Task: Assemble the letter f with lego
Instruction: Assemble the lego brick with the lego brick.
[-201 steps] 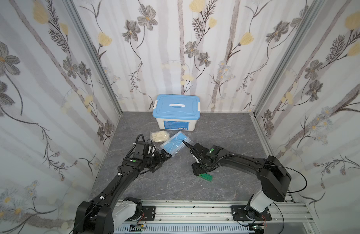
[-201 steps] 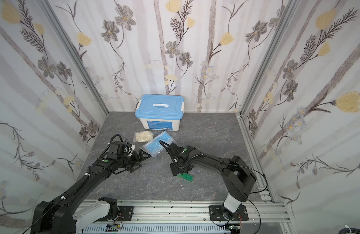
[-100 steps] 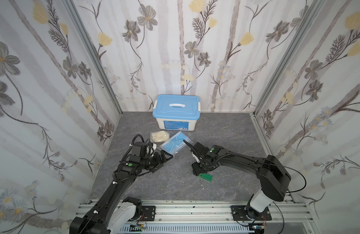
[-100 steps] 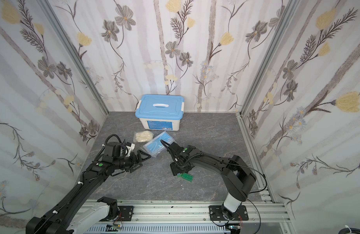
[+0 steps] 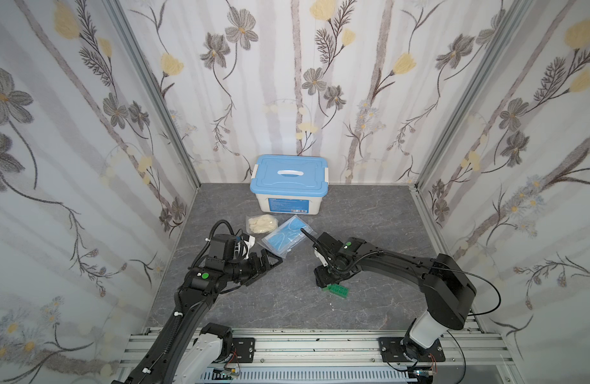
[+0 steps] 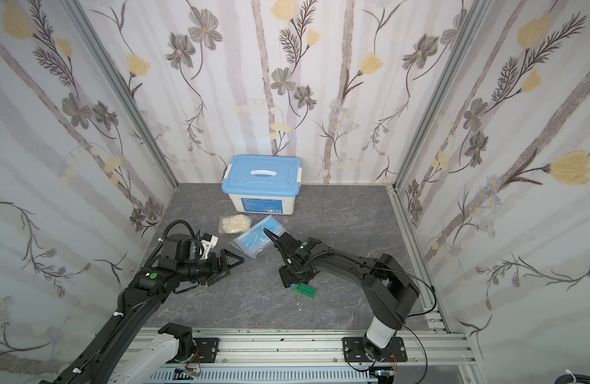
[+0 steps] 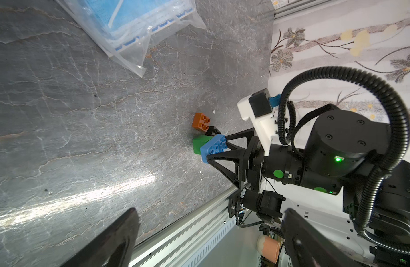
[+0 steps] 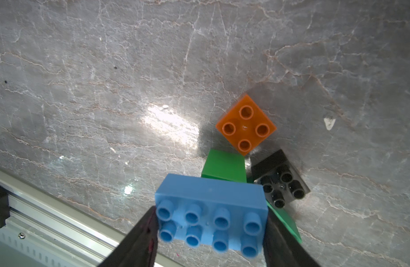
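The grey marbled table fills the booth floor, and a blue-lidded storage box stands at its back. We see the right arm reaching from the front rail toward the table's middle, wrist bent down. The left arm comes in from the other side and ends well apart from it. In front of the box lie a clear pack of blue face masks and, just beside it, a small bag of pale gloves.

The left jaws stand wide apart with nothing between them, above the table near a corner of the mask pack. The right jaws are clamped on the short ends of a blue eight-stud brick, held low over the other lego.

Those pieces cluster on the table under the right wrist, between the middle and the front rail. In a top view, a green studded brick lies flat, jutting out beside the wrist. In the right wrist view a smooth green face shows just behind the blue brick. We cannot tell whether the two touch, or how many green bricks there are. An orange four-stud brick sits studs up just beside that green face. A black four-stud brick lies tilted next to it. Orange and black lie loose, so the letter f is not yet formed.
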{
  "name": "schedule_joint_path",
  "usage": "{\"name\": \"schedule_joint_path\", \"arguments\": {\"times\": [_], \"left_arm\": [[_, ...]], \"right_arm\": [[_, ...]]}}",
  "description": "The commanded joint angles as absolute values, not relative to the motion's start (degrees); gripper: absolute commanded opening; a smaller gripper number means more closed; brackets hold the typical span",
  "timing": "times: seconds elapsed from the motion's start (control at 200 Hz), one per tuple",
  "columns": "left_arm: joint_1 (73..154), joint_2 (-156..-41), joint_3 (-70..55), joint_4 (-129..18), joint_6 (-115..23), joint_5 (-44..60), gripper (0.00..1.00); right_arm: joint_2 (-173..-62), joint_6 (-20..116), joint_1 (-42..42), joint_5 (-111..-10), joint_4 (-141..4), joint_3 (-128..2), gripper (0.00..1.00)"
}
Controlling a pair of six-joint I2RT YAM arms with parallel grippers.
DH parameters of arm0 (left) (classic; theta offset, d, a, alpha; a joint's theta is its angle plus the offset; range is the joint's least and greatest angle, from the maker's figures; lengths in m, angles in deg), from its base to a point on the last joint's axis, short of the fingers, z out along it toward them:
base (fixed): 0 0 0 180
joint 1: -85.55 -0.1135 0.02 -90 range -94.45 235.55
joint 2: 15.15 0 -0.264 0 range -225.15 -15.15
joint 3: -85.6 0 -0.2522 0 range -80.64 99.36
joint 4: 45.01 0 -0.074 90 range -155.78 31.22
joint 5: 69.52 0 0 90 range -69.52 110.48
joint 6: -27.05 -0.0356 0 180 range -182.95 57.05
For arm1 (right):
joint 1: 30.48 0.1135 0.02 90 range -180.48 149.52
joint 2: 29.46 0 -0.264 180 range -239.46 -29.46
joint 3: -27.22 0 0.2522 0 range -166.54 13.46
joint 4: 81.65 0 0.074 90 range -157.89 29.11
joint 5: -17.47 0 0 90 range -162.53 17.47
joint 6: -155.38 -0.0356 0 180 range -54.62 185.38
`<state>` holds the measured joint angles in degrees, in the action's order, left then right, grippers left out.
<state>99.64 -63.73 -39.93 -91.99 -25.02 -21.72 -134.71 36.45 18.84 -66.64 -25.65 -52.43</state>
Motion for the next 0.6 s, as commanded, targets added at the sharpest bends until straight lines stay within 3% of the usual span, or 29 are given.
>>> {"name": "schedule_joint_path", "arguments": {"times": [0.0, 0.595], "left_arm": [[99.6, -63.84, -40.22, -92.03, -26.21, -22.41, 1.0], [99.61, -64.97, -41.09, -91.29, -26.2, -21.42, 1.0]], "right_arm": [[-135.78, 37.33, 18.83, -66.01, -26.57, -51.89, 0.65], [-135.05, 36.08, 16.37, -65.53, -24.54, -52.45, 0.63]]}}
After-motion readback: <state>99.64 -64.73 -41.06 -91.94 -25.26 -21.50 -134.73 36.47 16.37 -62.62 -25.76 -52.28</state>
